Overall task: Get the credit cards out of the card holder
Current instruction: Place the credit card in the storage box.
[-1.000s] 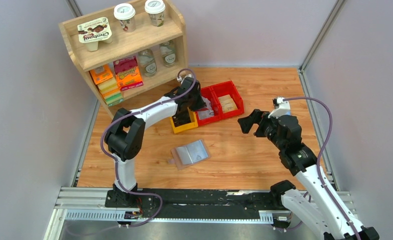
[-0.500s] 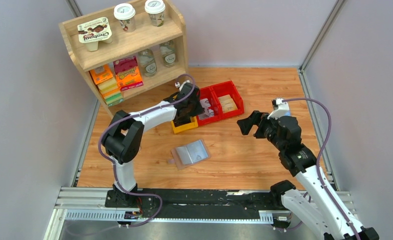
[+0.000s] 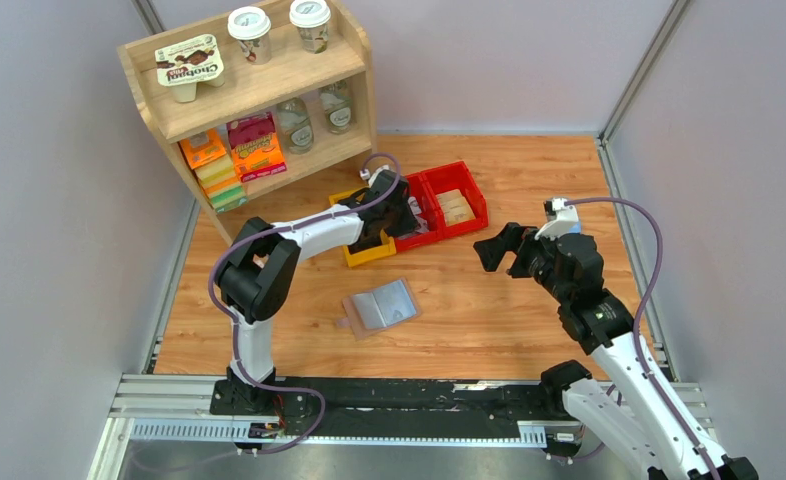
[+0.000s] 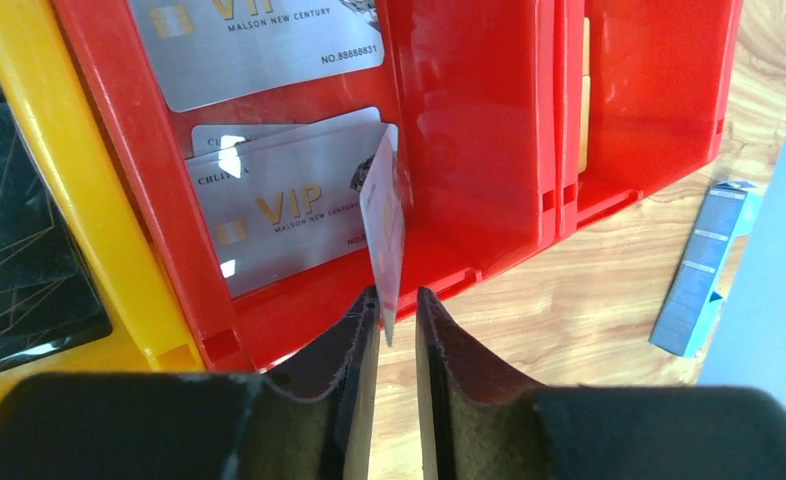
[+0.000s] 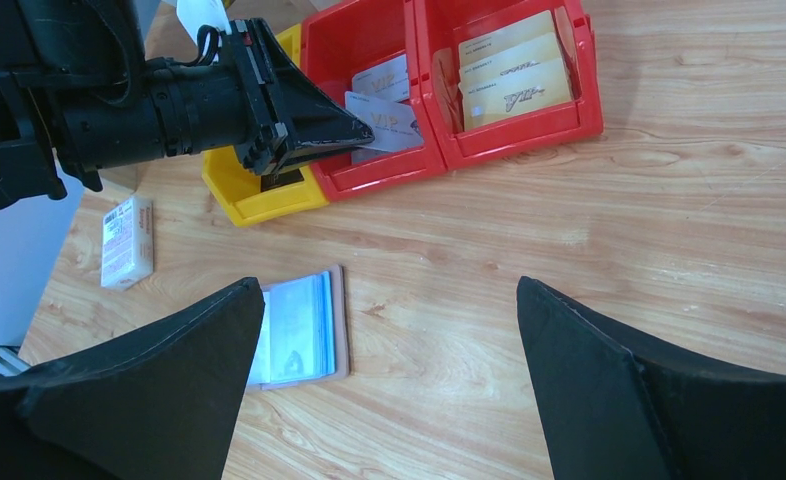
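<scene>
The card holder (image 3: pixel 381 308) lies open on the table, blue-grey inside up; it also shows in the right wrist view (image 5: pixel 299 328). My left gripper (image 4: pixel 397 300) hovers at the near rim of a red bin (image 4: pixel 469 120). Its jaws stand a little apart. A silver credit card (image 4: pixel 384 230) stands on edge between the fingertips, against the left finger only, and reaches into the bin. Other silver cards (image 4: pixel 289 205) lie flat in that bin. My right gripper (image 5: pixel 389 283) is wide open and empty, above the table to the right of the holder.
A second red bin (image 3: pixel 456 207) holds gold cards. A yellow bin (image 3: pixel 367 250) holds dark cards. A narrow blue object (image 4: pixel 707 268) and a pink-and-white packet (image 5: pixel 129 240) lie on the table. A wooden shelf (image 3: pixel 259 100) stands at the back left.
My left gripper has moved down a little, close to where the yellow bin meets the red bin. The right arm has barely moved.
</scene>
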{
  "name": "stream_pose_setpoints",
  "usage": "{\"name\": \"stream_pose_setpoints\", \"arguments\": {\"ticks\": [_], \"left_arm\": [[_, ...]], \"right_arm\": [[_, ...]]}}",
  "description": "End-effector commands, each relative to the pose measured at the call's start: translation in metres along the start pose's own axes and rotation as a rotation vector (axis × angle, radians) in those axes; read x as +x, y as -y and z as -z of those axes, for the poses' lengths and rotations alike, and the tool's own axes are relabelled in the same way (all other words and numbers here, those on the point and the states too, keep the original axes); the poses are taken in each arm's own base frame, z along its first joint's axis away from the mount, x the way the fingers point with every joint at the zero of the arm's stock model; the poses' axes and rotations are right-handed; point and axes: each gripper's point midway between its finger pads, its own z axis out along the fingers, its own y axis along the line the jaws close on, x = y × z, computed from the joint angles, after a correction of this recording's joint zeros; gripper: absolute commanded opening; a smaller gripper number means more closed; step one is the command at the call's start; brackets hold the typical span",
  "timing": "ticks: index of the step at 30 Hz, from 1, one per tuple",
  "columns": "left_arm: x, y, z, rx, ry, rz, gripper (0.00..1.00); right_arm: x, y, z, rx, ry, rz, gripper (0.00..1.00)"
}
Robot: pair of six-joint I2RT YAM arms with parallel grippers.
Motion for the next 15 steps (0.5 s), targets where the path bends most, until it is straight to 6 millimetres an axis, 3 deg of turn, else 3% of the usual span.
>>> {"name": "stream_pose_setpoints", "arguments": {"ticks": [1, 11, 15], "left_arm": [[-0.019, 0.014, 0.017, 0.017, 0.066, -0.013, 0.3], [-0.032, 0.017, 0.057, 0.004, 0.098, -0.103, 0.44], [-0.037, 0.017, 0.091, 0.021, 0.118, -0.177, 0.46]], "right_arm": [[-0.012, -0.007, 0.002, -0.036, 0.045, 0.019, 1.0], [-0.015, -0.01, 0.005, -0.032, 0.028, 0.029, 1.0], [-0.01, -0.011, 0.001, -0.032, -0.02, 0.036, 1.0]]}}
